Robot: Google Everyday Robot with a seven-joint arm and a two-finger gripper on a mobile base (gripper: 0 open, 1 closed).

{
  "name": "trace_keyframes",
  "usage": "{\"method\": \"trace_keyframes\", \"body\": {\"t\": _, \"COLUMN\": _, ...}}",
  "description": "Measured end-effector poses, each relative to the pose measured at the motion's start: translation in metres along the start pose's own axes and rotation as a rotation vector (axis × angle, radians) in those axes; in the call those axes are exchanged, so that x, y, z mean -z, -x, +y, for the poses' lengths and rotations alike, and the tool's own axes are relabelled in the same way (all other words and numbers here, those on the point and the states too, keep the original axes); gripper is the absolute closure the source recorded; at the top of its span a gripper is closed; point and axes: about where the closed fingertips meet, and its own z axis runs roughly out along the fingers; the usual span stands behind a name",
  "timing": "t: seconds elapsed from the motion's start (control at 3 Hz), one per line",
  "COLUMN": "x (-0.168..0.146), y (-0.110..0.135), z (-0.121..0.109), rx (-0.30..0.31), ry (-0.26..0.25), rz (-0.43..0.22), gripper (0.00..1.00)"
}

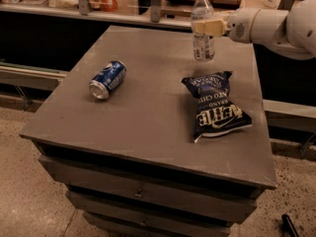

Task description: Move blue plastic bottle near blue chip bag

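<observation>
The blue plastic bottle (203,47) is held upright by the clenched gripper (204,26), far on the table (143,127), just behind the blue chip bag (216,106). Only setting down seems left.

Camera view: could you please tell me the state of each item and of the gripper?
blue plastic bottle: upright, capped, seemingly lifted off the table.
gripper: shut on the bottle, above the table's far side.
blue chip bag: lying flat, label up.
soda can: on its side.
</observation>
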Motion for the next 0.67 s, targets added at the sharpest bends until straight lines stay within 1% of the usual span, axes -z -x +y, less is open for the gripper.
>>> {"method": "trace_keyframes", "body": {"t": 0.33, "x": 0.027, "y": -0.005, "z": 0.000, "rx": -0.062, "ry": -0.052, "rz": -0.048, "gripper": 1.00}}
{"method": "trace_keyframes", "body": {"t": 0.67, "x": 0.047, "y": -0.008, "z": 0.001, "rx": -0.095, "ry": -0.087, "rz": -0.071, "gripper": 1.00}}
